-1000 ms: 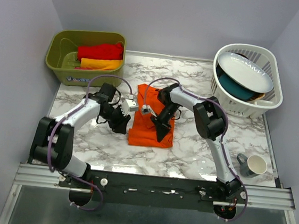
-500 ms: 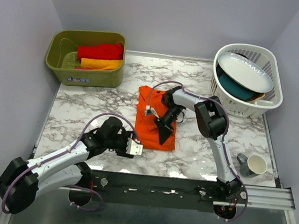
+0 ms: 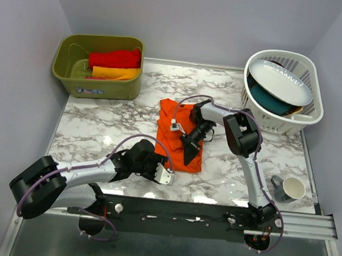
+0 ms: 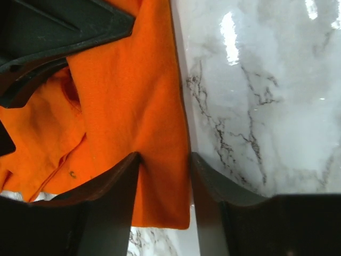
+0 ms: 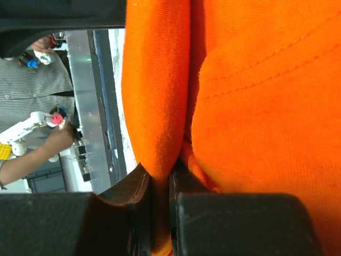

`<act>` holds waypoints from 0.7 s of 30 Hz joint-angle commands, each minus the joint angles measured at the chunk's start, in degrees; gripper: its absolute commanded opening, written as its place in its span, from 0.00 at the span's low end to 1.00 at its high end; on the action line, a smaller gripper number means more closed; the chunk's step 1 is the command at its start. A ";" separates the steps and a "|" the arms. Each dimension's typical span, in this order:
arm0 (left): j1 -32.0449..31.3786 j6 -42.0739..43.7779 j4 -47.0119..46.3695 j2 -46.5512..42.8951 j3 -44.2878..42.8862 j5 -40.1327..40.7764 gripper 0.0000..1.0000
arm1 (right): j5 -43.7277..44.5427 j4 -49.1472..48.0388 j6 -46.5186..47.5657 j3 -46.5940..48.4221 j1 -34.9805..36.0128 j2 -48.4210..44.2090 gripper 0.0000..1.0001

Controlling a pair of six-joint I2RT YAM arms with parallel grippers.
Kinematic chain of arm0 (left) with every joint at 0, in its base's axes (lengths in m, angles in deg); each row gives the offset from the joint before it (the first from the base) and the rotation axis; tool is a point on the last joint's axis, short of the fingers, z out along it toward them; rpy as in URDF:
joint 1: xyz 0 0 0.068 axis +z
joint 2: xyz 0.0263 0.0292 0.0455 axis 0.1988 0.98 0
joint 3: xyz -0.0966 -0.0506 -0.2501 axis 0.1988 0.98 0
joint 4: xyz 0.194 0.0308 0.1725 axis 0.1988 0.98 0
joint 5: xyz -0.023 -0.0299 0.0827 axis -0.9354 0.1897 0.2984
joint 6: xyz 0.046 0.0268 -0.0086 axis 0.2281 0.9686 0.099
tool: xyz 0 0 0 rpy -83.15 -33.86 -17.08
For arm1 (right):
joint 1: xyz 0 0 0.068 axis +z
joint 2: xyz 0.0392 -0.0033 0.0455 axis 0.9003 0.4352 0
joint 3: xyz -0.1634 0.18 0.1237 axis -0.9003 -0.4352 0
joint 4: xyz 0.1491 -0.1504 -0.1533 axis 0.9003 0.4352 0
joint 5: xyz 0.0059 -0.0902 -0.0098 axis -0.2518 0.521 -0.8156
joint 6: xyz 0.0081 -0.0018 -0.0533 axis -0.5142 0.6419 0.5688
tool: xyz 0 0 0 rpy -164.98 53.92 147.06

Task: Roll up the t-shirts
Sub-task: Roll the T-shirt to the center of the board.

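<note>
The vivid orange t-shirt (image 3: pixel 172 123) lies crumpled in the middle of the marble table. My right gripper (image 3: pixel 188 154) is over its right side, shut on a raised fold of the orange cloth (image 5: pixel 256 106), which is pinched between the jaws (image 5: pixel 160 178). My left gripper (image 3: pixel 166 164) lies low at the shirt's near left corner. It is open, and a strip of that orange corner (image 4: pixel 117 96) lies between its fingers (image 4: pixel 165 160). A red t-shirt (image 3: pixel 114 58) and a yellow-orange t-shirt (image 3: pixel 117 72) lie folded in the bin.
An olive green bin (image 3: pixel 72 81) stands at the back left. At the back right a white basket (image 3: pixel 280 122) holds white and teal dishes. A grey mug (image 3: pixel 290 189) sits near the front right edge.
My left arm has swung from the shirt's left side down to its near left corner. The right gripper has barely moved, and the shirt is about as wide as before.
</note>
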 commanded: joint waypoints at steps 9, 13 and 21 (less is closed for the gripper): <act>-0.38 4.81 10.79 6.89 -4.82 -2.30 0.08 | 3.86 6.18 -1.37 2.36 -0.61 3.81 0.28; 0.32 5.87 19.05 8.30 -9.21 -7.22 0.00 | 5.09 2.50 -4.00 0.95 -1.40 0.22 0.54; 3.83 7.80 35.05 13.12 -20.55 -15.94 0.00 | 11.50 -5.06 -9.01 1.49 -7.98 -17.71 0.78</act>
